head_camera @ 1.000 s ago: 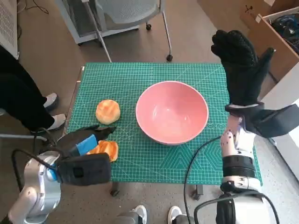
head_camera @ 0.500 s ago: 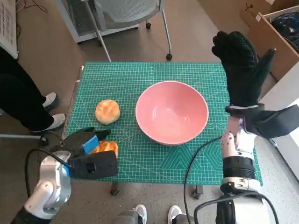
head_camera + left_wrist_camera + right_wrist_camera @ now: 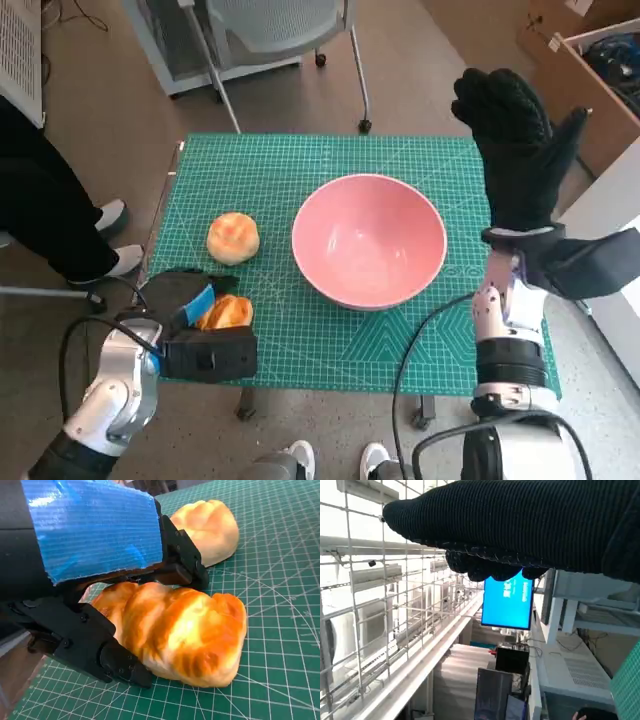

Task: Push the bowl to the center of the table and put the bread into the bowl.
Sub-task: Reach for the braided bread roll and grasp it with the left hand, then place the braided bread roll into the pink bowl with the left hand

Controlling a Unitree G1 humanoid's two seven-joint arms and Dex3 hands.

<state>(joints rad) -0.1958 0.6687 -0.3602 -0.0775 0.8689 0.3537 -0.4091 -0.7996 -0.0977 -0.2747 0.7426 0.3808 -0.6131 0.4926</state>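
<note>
An empty pink bowl (image 3: 368, 240) stands upright, well apart from the fingers (image 3: 120, 665). A golden bread loaf (image 3: 175, 630) lies between them; a round bun (image 3: 233, 237) just beyond.

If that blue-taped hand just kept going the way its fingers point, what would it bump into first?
The left hand already has its fingers on either side of the golden bread. Beyond that, probably the round bun, though depth is hard to judge.

Bowl (image 3: 368, 240) sits near the middle of the mat (image 3: 300, 170), slightly toward its right edge. One bread roll (image 3: 233, 238) lies left of the bowl; another bread piece (image 3: 226, 312) lies near the mat's front-left corner, front of that roll.
</note>
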